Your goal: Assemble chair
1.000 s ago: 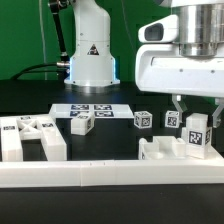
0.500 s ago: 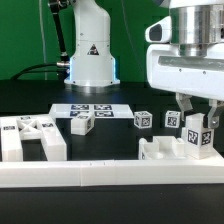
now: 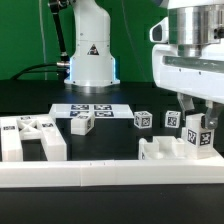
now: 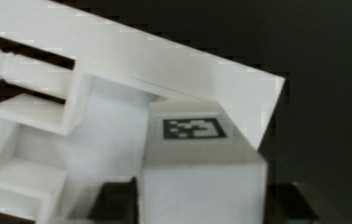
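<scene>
Here, gripper (image 3: 199,116) straddles tagged chair post (image 3: 197,140); pinching or loose, cannot tell; tag (image 4: 194,128) shows black-and-white squares.

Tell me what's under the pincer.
A tagged white post stands upright directly below the pincer, at the seat slab. From above, the post covers its own foot and joint.

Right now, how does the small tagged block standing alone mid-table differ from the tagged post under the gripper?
The small block is short and cube-like; the post is taller. The small block stands alone on the black table; the post stands beside a larger white part, right beneath the gripper. Both are white with black-and-white tags.
</scene>
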Controlling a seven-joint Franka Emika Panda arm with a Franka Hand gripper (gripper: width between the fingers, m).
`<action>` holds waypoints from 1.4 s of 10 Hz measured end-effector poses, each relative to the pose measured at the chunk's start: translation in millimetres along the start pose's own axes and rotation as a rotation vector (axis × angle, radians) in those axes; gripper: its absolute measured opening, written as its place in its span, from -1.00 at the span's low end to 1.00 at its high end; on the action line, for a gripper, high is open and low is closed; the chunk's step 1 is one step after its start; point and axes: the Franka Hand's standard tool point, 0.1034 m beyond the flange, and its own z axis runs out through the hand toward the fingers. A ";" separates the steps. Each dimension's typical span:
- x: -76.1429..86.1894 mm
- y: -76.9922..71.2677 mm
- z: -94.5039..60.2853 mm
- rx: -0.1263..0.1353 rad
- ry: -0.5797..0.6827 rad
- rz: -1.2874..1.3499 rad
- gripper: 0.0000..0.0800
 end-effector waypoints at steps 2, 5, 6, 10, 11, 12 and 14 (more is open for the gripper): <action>-1.7 -0.9 -0.8 0.002 -0.001 -0.039 0.53; -5.1 -2.4 -1.3 0.003 0.006 -0.384 0.62; -6.7 -2.6 -0.6 0.003 0.005 -0.489 0.62; -7.6 -2.0 0.9 0.000 0.005 -0.871 0.62; -7.0 -1.8 1.0 -0.002 0.007 -0.971 0.62; -6.9 -1.6 1.4 -0.006 0.013 -1.047 0.62; -5.0 -0.9 1.9 -0.010 0.014 -1.173 0.62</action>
